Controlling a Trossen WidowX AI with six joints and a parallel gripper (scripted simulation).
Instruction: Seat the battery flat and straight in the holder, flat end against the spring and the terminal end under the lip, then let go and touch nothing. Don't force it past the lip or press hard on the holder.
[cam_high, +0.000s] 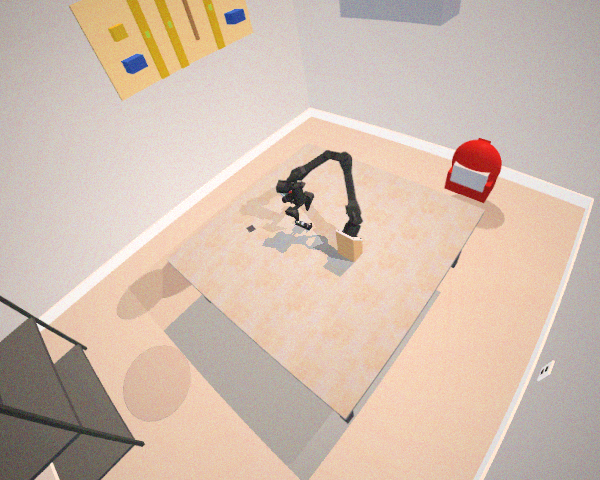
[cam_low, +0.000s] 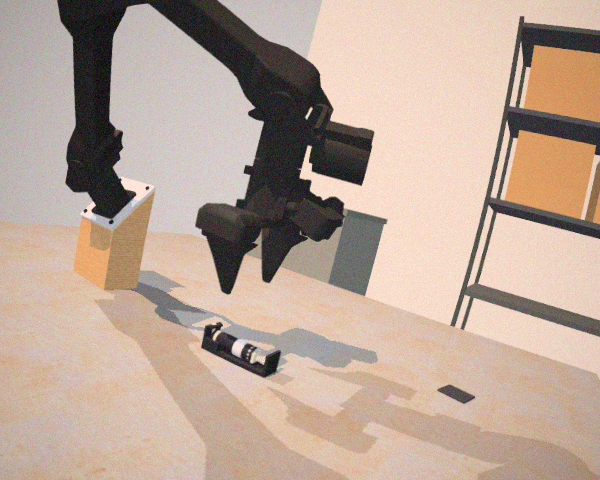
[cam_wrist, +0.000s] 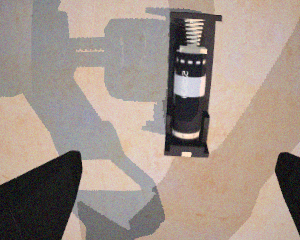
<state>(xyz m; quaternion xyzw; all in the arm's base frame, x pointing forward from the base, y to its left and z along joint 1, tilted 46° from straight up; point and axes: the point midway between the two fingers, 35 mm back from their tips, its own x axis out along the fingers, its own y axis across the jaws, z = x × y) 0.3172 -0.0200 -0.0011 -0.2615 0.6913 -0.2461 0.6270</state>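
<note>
The black holder (cam_low: 232, 357) (cam_wrist: 209, 75) lies on the table. The battery (cam_high: 301, 224) (cam_low: 240, 348) (cam_wrist: 190, 86), black with a pale band, lies lengthwise in it and looks nearly in line with it. In the wrist view its flat end meets the coiled spring (cam_wrist: 194, 32), and its other end lies between the side cheeks at the lip end. Whether the terminal is fully under the lip, and whether the battery is fully down, I cannot tell. My gripper (cam_high: 301, 208) (cam_low: 247, 286) (cam_wrist: 184, 163) is wide open and empty, above the holder and touching neither it nor the battery.
A small dark flat square (cam_high: 251, 228) (cam_low: 455, 393) lies on the table away from the holder, beyond its spring end. The arm's wooden base block (cam_high: 348, 246) (cam_low: 125, 242) stands on the other side. Arm shadows fall around the holder.
</note>
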